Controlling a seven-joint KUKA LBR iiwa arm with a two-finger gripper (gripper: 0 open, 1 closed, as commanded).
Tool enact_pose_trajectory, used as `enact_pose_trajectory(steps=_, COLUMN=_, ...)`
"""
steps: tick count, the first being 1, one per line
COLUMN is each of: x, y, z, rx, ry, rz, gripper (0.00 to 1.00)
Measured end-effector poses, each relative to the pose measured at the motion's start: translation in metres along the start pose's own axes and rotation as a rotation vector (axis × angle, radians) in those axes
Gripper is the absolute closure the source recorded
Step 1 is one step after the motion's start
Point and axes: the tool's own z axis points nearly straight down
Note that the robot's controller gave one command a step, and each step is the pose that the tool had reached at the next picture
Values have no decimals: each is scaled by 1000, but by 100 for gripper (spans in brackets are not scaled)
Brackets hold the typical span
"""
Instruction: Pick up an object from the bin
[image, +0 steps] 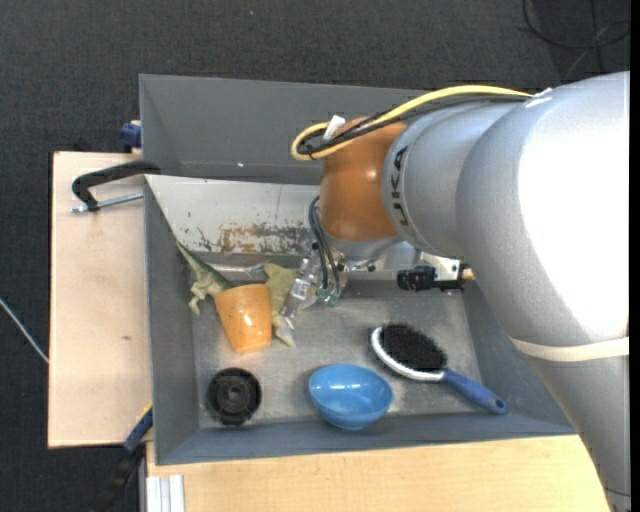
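My gripper (312, 286) hangs low in the middle of the bin, under the orange wrist cover. It sits just right of an orange plastic cup (245, 316) that lies on its side. A pale green toy animal (204, 285) sprawls behind and under the cup, and one limb of it pokes out near the gripper's tip. Whether the gripper touches the toy or the cup I cannot tell.
A blue bowl (348, 393) rests at the front wall. A black round lid-like thing (233, 393) lies in the front left corner. A white hairbrush with black bristles and a blue handle (412, 353) lies at the right. The arm covers the bin's back right.
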Motion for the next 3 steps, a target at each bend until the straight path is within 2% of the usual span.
enact_pose_trajectory(steps=1, x=-2, y=1, z=-35, rx=-1, ry=-2, rz=-2, gripper=100)
enact_pose_trajectory(steps=2, x=-2, y=2, z=-38, rx=1, ry=0, rz=-4, gripper=100)
enact_pose_trajectory(steps=3, x=-4, y=4, z=-70, rx=-3, ry=-2, rz=-6, gripper=100)
